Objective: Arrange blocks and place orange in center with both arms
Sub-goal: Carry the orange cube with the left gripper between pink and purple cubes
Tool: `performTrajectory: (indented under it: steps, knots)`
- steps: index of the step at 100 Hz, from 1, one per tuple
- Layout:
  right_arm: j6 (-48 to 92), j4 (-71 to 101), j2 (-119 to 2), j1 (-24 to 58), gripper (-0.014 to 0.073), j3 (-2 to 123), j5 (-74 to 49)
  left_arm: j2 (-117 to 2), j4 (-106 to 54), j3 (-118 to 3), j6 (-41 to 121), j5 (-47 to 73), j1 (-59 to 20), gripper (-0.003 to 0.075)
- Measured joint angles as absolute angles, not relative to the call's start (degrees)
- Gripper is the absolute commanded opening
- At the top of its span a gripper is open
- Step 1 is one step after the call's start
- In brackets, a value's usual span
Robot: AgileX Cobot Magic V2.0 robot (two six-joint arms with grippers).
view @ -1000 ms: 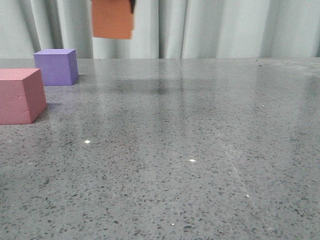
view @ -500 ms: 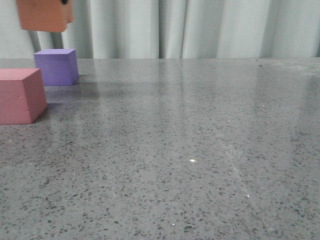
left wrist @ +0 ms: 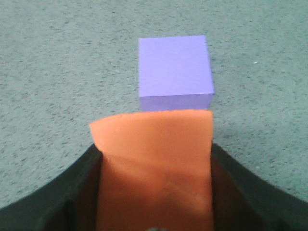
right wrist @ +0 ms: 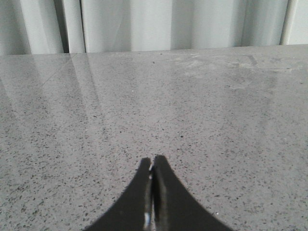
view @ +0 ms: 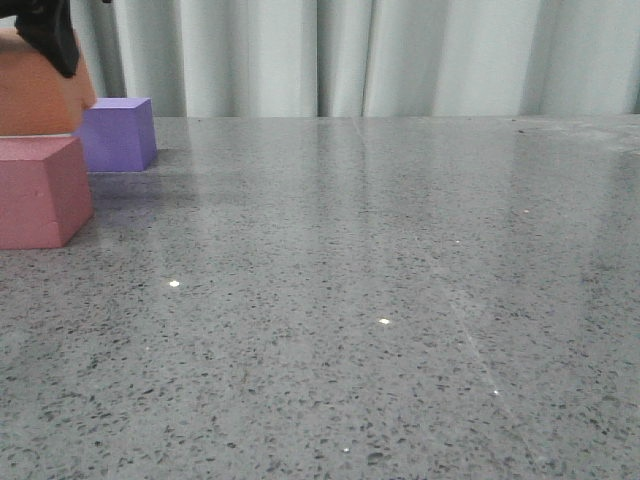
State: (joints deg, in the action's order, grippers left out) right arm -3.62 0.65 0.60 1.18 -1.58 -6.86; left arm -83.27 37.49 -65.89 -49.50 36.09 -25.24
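- Far left: the pink cube (view: pixel 38 192) rests on the bench (view: pixel 380 300).
- Behind it, the left gripper (left wrist: pixel 154 192) pinches the orange cube (left wrist: pixel 156 163) between both fingers — probably off the bench.
- The purple cube (view: pixel 118 133) sits just beyond.
- The right gripper (right wrist: pixel 152 169) — fingers pressed together, empty.

Blocks (view: pixel 40 190) crowd far left; table (view: pixel 380 300) open rightward

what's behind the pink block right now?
The orange cube, held in the left gripper, shows above the pink block; its base is hidden. The purple cube sits farther back, to the right.
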Motion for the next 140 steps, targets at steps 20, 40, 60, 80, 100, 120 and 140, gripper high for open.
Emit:
performTrajectory:
  steps: [20,40,60,80,100,120,140]
  knots:
    - [-3.62,0.65,0.60,1.18,-0.0067,-1.58,-6.86,-83.27,37.35,-65.68,-49.50,33.85,-25.24,0.0177]
    - [-3.62,0.65,0.60,1.18,-0.0067,-1.58,-6.86,-85.72,37.35,-65.68,-49.50,33.65,-25.24,0.0177]
    - [-3.62,0.65,0.60,1.18,-0.0067,-1.58,-6.86,-88.28,37.35,-65.68,-49.50,33.65,-25.15,0.0177]
    - [-3.62,0.65,0.60,1.18,-0.0067,-1.58,-6.86,-90.70,36.89,-65.68,-49.50,32.99,-24.33,0.0177]
    - [-3.62,0.65,0.60,1.18,-0.0067,-1.58,-6.86,-91.03,36.46,-65.68,-49.50,32.50,-23.09,0.0181]
    - [-3.62,0.65,0.60,1.18,-0.0067,-1.58,-6.86,-91.03,35.65,-65.68,-49.37,30.66,-22.86,0.0181]
    - [-3.62,0.65,0.60,1.18,-0.0067,-1.58,-6.86,-91.03,34.94,-65.68,-48.17,30.19,-22.86,0.0181]
